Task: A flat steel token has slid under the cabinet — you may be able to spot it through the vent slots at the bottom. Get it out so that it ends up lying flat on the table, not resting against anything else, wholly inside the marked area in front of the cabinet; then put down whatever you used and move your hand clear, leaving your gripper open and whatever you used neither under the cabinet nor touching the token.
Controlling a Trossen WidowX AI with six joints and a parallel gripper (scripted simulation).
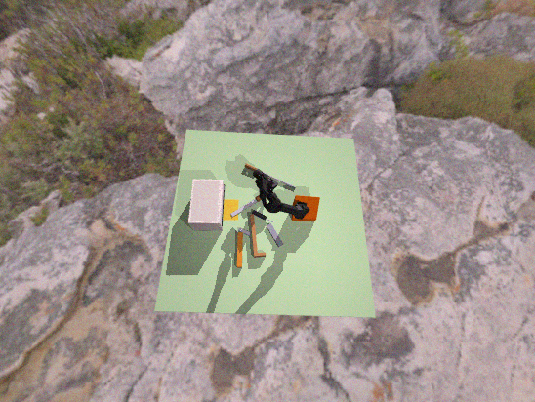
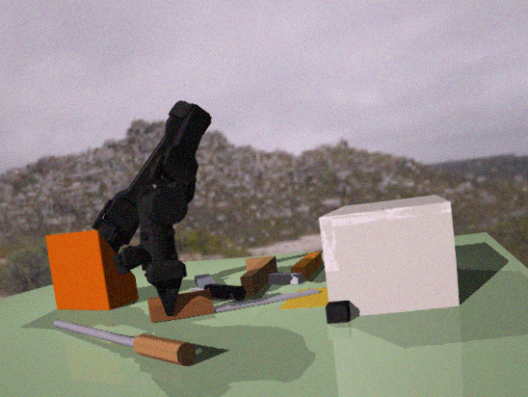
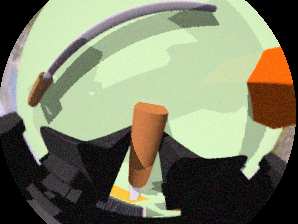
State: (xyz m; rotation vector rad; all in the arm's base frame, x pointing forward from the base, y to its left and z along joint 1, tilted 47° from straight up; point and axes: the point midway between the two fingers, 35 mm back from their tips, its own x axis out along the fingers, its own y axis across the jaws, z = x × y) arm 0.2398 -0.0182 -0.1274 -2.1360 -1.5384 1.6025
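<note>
The white cabinet (image 1: 206, 203) (image 2: 390, 255) stands on the green table, with the yellow marked area (image 1: 230, 211) (image 2: 308, 301) in front of it. My gripper (image 1: 260, 196) (image 2: 169, 301) (image 3: 146, 131) is shut on the brown wooden handle (image 2: 185, 305) (image 3: 148, 137) of a rod tool. Its thin grey rod (image 1: 242, 208) (image 2: 265, 300) lies low over the table and reaches across the marked area toward the cabinet's foot. The steel token is not visible in any view. A small black block (image 2: 341, 311) sits at the cabinet's front corner.
An orange block (image 2: 82, 275) (image 3: 273, 90) stands by the arm's base. A second rod tool with a wooden handle (image 2: 164, 349) (image 1: 250, 168) (image 3: 40, 90) lies apart. Several wooden, grey and black tools (image 1: 254, 234) (image 2: 257, 275) lie beside the marked area.
</note>
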